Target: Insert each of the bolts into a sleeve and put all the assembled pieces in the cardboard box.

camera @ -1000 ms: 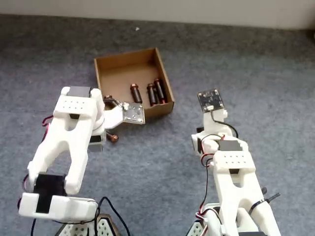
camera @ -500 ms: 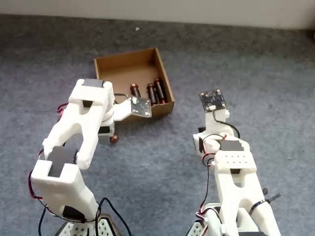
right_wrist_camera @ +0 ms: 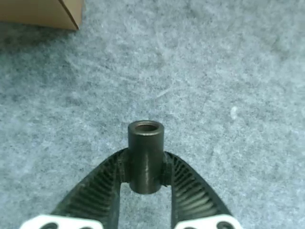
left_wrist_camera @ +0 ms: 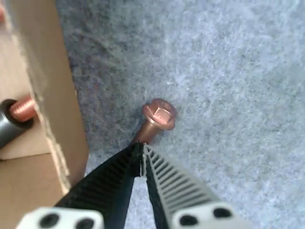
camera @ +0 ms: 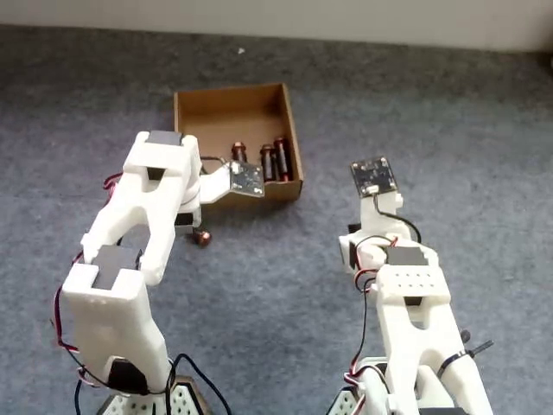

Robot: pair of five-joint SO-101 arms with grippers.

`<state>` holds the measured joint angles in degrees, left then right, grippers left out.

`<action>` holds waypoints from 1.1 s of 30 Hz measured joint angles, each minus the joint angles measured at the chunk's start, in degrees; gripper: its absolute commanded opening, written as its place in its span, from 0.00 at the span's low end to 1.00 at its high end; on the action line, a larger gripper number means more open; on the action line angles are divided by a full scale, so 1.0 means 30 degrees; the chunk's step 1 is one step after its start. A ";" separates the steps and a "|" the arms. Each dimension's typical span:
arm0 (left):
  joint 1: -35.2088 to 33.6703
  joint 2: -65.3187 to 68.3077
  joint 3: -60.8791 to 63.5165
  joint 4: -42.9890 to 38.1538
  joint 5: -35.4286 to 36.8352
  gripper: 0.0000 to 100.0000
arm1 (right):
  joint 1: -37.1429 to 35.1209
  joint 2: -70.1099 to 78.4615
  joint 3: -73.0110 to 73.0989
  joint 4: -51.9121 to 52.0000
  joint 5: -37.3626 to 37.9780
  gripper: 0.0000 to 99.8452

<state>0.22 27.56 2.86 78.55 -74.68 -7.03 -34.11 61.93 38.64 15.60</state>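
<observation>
— Gripping anything, the left pincer (left_wrist_camera: 142, 155)?
— No. Its jaws are pressed together, empty, at the shank end of a copper bolt (left_wrist_camera: 159, 116), low over the grey worktop (camera: 484, 130) just beside the cardboard box (camera: 186, 130).
— Inside the box?
— Several assembled pieces (camera: 268, 162).
— The right pincer (right_wrist_camera: 145, 161)?
— Almost closed, clamping a dark sleeve (right_wrist_camera: 145, 143), away from the box.

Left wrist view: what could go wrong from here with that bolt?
The left pincer does not hold the bolt, so it may stay behind. The cardboard box wall sits close beside it; a swing could knock it. The sleeve in the right pincer needs exact alignment.
</observation>
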 measured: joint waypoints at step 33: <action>0.0410 -0.5480 0.5392 -0.0879 0.0147 0.14 | 0.0000 0.0000 0.0000 0.0000 0.0000 0.00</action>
<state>1.45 11.12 19.03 75.91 -74.24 -7.03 -34.11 61.93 38.64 15.60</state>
